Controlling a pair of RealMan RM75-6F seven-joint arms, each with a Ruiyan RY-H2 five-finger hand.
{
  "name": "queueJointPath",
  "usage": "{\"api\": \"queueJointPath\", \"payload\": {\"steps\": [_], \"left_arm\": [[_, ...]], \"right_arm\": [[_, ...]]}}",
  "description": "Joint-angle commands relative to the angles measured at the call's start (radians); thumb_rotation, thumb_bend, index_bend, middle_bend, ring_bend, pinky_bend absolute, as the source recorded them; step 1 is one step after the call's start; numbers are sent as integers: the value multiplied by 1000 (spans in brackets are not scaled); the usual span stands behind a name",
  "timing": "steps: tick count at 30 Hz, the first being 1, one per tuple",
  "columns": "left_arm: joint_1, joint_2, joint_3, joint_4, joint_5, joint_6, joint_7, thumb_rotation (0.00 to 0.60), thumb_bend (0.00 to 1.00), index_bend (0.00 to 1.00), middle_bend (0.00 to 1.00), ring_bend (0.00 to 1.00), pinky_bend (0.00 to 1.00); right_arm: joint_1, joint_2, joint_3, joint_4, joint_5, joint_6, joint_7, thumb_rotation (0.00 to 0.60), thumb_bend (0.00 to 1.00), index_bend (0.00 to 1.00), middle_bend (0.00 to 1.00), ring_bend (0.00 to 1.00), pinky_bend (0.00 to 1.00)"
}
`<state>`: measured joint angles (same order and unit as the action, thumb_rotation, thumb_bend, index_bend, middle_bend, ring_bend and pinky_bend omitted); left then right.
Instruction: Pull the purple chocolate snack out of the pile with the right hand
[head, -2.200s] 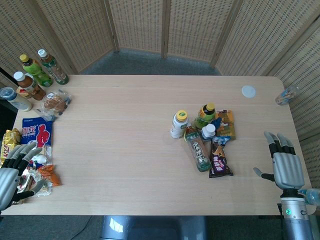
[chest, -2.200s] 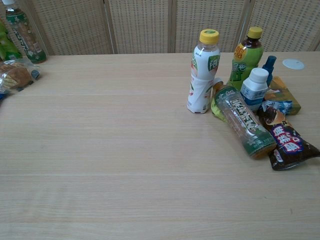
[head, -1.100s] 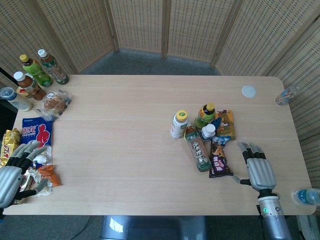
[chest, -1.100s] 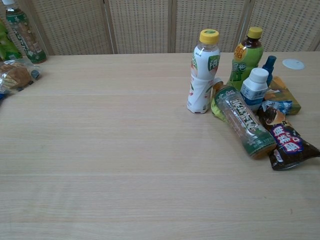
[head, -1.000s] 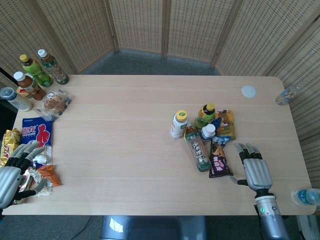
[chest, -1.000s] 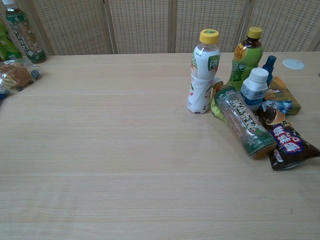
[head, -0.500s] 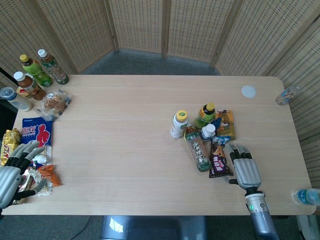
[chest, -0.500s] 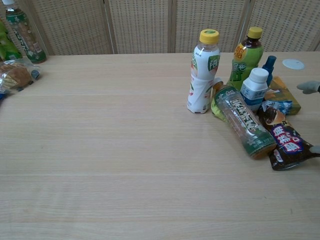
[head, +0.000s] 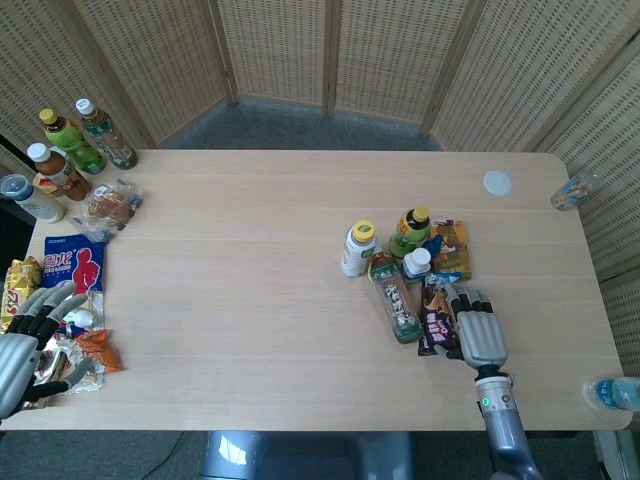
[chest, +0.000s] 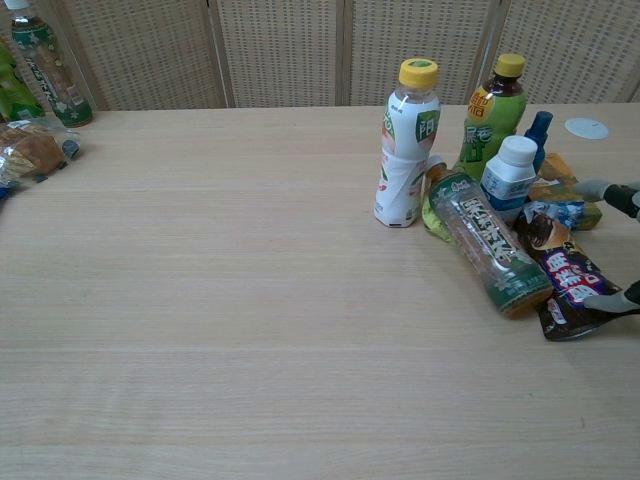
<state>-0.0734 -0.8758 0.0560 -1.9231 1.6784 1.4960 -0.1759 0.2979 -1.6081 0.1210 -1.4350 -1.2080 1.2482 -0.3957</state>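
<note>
we read the purple chocolate snack (chest: 568, 281) as a light, crinkly foil packet, soft-walled with a firmer bar inside, probably slick on the surface. it lies flat on the table (head: 250, 260) at the near right edge of the pile, its far end tucked toward the white-capped bottle (chest: 512, 168) and a blue-white wrapper (chest: 558, 212), its long side just beside the lying bottle (chest: 488, 243). the near end sticks out free toward the table edge, so we judge that end or the free right side the best place to pinch; a flat packet gives little to get under, so sliding it out along the wood first may work better than lifting. dragging could nudge the lying bottle, which may roll.

the right hand (head: 476, 330) sits just right of the snack, fingers stretched forward and apart, holding nothing we can see; in the chest view only fingertips (chest: 603, 188) show at the frame edge, one low beside the packet's near end. we cannot tell if any finger touches the wrapper.

the left hand (head: 28, 345) is cut off at the frame corner near some snack bags (head: 72, 268), fingers loosely spread, apparently empty. how far the snack's far end goes under the pile is hidden. the orange packet (head: 450, 248) behind is partly covered.
</note>
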Motion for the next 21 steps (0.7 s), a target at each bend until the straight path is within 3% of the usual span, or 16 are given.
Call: {"api": "queueJointPath", "payload": {"steps": [1,12,21], "left_arm": [[0,2,0,-2,1,1,-3,600,352,131,63,0,0],[1,10,1,-11,7,5,-1,600,351,130,63,0,0],[3,16,3,-19,8,8,4,600,351,130,63,0,0]], "right_arm": [[7,-37,14,47,23,-13,19,546,0,0,0,0,0],[37,-94,54,223,52,-60,83,547,0,0,0,0,0],[62,-66,101,342,78,-98,125,542,0,0,0,0,0]]}}
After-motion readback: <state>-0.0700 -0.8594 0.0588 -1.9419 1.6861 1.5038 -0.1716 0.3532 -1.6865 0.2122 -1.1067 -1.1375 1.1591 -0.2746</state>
